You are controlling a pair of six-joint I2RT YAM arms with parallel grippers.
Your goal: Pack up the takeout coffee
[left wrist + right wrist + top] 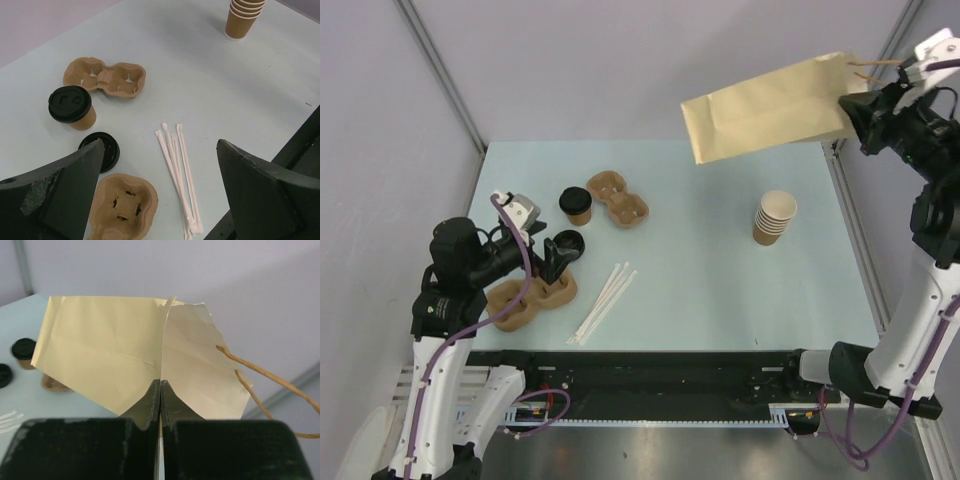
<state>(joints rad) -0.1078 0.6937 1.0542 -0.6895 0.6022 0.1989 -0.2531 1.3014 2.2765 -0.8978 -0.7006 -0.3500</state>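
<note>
Progress on the packing is judged to be early: nothing has yet been placed in the bag. At the near left, the left gripper (553, 262) is held well above the table (720, 290) with its fingers spread wide and nothing between them. It is positioned above a moulded cup carrier (530, 298) and just beside a loose black lid (567, 241). Slightly farther away, the takeout coffee (576, 205) is seen standing upright on the table, lid fitted and ungripped, just left of a second cup carrier (617, 197) whose pockets are unoccupied. Toward the near centre, a bundle of wrapped straws (603, 302) is laid flat. To the right, a stack of lidless cups (774, 218) is set well apart from the coffee. At the far right, a paper bag (770, 105) is held in the air above the table by the right gripper (160, 390). Its fingers are pressed together on the bag's upper edge near the twine handles (260, 377), and the bag is seen flat and folded, not opened. Remaining work is judged to include opening the bag, setting it down, picking up the coffee, possibly seating it in a carrier, and loading it. Whether the straws are required cannot be told.
</note>
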